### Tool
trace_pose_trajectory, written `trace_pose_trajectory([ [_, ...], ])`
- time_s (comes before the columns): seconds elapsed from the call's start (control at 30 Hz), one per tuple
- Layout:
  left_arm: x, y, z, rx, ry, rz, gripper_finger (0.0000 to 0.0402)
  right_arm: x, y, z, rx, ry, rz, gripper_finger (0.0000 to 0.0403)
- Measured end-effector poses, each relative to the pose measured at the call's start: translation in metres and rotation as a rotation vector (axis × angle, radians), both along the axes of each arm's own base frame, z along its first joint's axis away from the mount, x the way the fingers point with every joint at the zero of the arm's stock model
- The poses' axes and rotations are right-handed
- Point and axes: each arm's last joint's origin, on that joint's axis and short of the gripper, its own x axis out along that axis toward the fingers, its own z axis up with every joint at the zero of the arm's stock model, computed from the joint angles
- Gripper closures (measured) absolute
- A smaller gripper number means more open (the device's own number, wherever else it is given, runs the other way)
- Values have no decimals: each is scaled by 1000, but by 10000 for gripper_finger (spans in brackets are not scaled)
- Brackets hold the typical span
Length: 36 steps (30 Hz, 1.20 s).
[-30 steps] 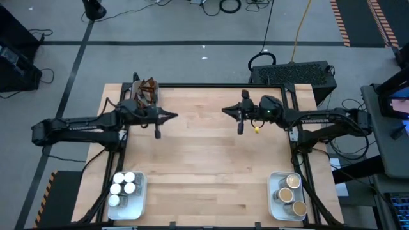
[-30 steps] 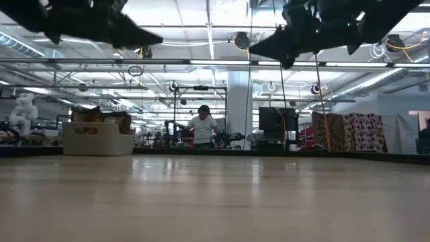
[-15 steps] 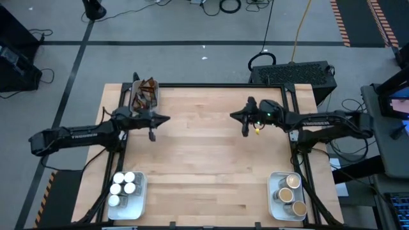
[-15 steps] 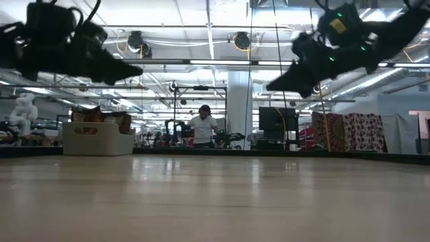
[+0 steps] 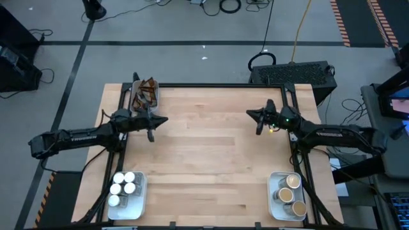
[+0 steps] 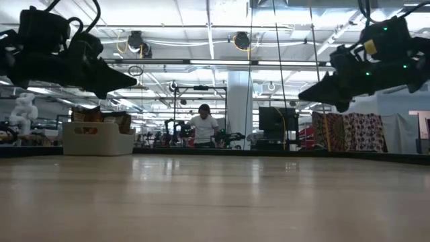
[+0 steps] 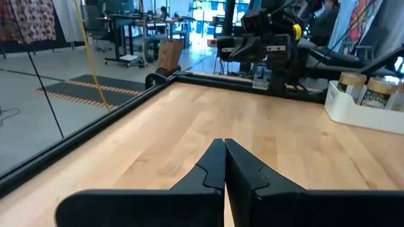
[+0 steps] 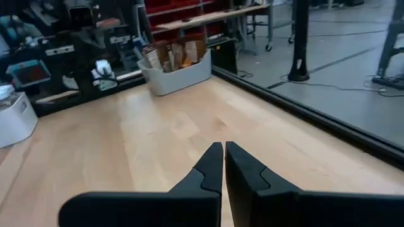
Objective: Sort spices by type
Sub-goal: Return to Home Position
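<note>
I have the left gripper (image 5: 164,119) hovering above the table (image 5: 211,166), its 2 fingers pressed together with nothing between them. The sachets (image 5: 146,93) sit in a white tray (image 5: 134,89) just beside it, toward the far edge. The white-lidded jars (image 5: 123,186), 5 as far as I can count, stand in a second tray (image 5: 143,191) well apart from it. The right gripper (image 5: 250,114) hangs opposite, also closed and empty. The tan-lidded jars (image 5: 289,190) fill a third tray (image 5: 271,195) well apart from it.

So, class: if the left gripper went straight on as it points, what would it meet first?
Probably the right gripper, facing the left gripper across the table; heights are hard to compare.
</note>
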Motion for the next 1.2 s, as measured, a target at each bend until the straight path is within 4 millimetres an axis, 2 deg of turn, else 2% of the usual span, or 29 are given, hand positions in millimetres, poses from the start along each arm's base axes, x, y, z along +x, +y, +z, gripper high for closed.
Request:
trace_pose_trajectory([
  [0.27,-3,-1,2,-95,-29,20,396,-23,7,-6,57,156,-23,403],
  [0.47,-12,-1,-1,-149,-11,176,398,-39,15,-1,45,146,-32,403],
  [0.67,-18,-9,9,-108,-101,148,398,-56,22,0,39,119,-124,403],
  [0.87,-25,-10,6,-107,-80,239,399,-62,28,9,0,2,-75,403],
  [1.03,-26,-10,4,-108,-54,291,399,-62,28,8,-17,16,-68,403],
  [1.2,-28,-6,0,-89,-19,430,398,-61,28,7,61,-5,-77,403],
])
